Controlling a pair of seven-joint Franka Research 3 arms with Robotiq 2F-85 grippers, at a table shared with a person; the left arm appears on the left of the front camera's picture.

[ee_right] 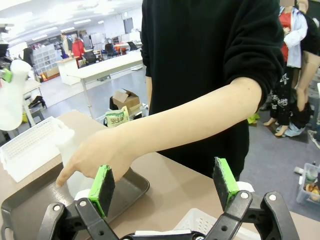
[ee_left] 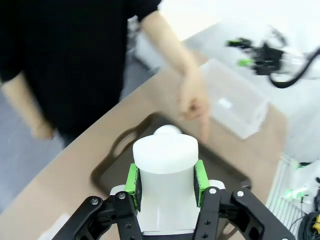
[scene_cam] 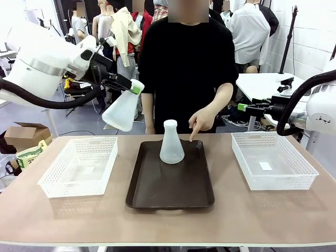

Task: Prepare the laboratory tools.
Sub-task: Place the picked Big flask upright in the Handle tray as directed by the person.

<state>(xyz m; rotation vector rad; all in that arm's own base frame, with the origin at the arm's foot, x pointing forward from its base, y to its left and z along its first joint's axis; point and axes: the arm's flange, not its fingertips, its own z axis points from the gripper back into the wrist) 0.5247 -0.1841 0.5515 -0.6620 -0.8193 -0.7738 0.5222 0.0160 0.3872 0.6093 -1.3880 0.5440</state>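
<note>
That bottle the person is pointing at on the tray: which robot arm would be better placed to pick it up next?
Probably the right. The right gripper hangs open and empty beside the person's hand, which points at the flask on the tray. The left gripper is shut on the other flask, held in the air.

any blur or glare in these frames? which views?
Left wrist view: person's hand and the background motion-blurred, held flask sharp. Front view: crisp; soft sheen on the tray, no harsh glare. Right wrist view: sharp, wide-angle stretch at the edges, forearm looms large.
</note>
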